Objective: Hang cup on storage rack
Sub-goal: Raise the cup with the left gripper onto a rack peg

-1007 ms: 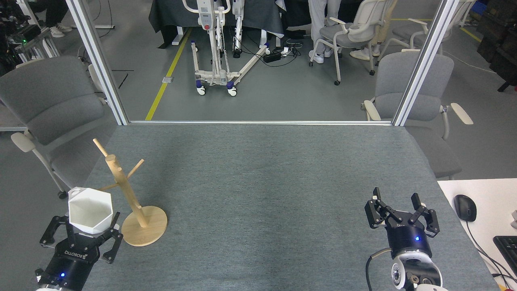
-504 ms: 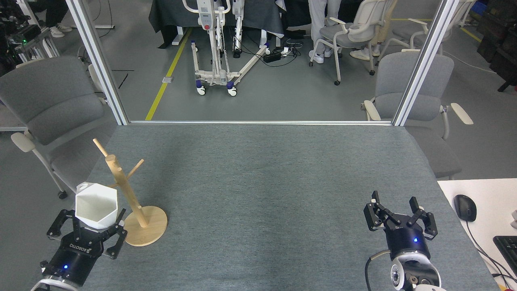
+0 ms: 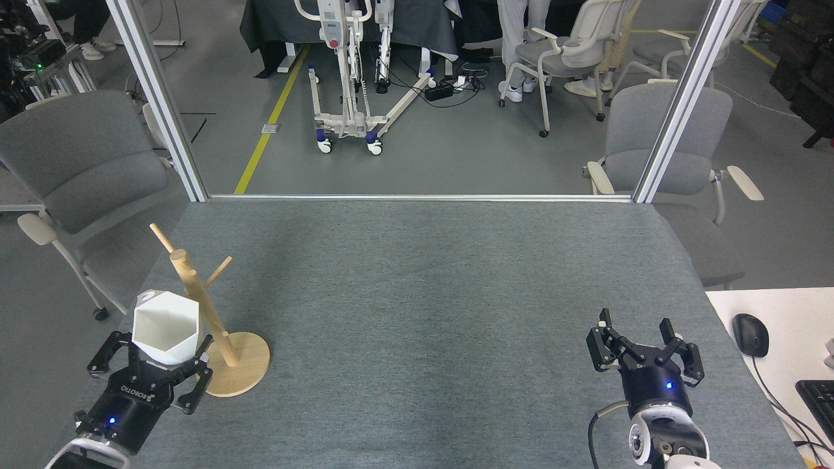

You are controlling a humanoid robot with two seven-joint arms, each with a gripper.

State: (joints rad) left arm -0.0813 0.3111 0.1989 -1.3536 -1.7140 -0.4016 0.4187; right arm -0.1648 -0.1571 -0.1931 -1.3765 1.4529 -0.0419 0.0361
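Surface: grey felt-covered table (image 3: 423,293), workshop floor and grey chairs beyond.
Left gripper (image 3: 153,368): clenched around one cup (image 3: 166,326), mouth facing up.
Cup: white, matte, faceted, hexagonal rim; held at the table's near-left corner, touching or just beside the post.
Storage rack (image 3: 215,326): one, pale wood, disc base, thin angled pegs.
Right gripper (image 3: 645,342): fingers spread, holding nothing, near-right.

Only one text can be read: the white word "ROBOTIQ" on the black body of the left gripper (image 3: 154,365). It is printed along the body and appears turned away from the camera, so the letters are small and a little unclear. The other things in view carry no text that I can read at this size.
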